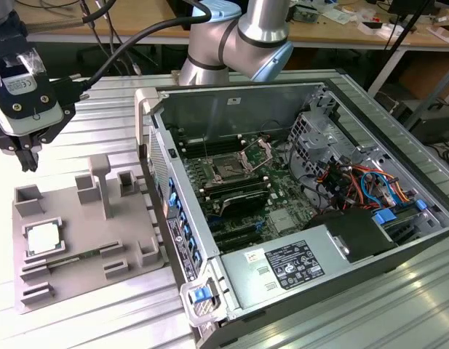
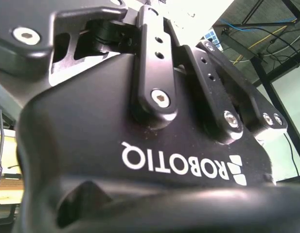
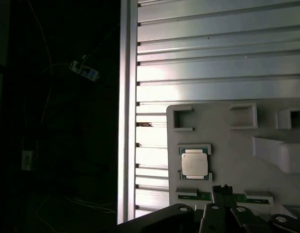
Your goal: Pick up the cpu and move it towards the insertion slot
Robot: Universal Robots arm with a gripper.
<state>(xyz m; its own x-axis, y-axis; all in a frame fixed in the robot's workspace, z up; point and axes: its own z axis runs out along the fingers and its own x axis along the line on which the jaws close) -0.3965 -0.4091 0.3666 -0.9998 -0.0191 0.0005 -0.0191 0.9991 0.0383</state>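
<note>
The cpu (image 1: 43, 238) is a pale silvery square chip lying flat in a framed recess of the grey plastic tray (image 1: 78, 280) at the exterior view's left. The first wrist view shows the cpu (image 3: 194, 164) seated in its recess. My gripper (image 1: 24, 156) hangs above the tray's far corner, apart from the chip and holding nothing that I can see. The insertion slot (image 1: 228, 171) is a dark square socket in a steel frame with its bracket raised, on the board inside the open computer case (image 1: 370, 109). The gripper's black body (image 2: 140, 145) sits close up in the second wrist view.
Raised grey blocks (image 1: 100, 178) stand on the tray between the chip and the case. The case's side wall (image 1: 159, 182) rises beside the tray. Memory slots, cables and a drive cage crowd the case around the socket. The table (image 3: 213, 58) is ribbed aluminium, with its edge near the tray.
</note>
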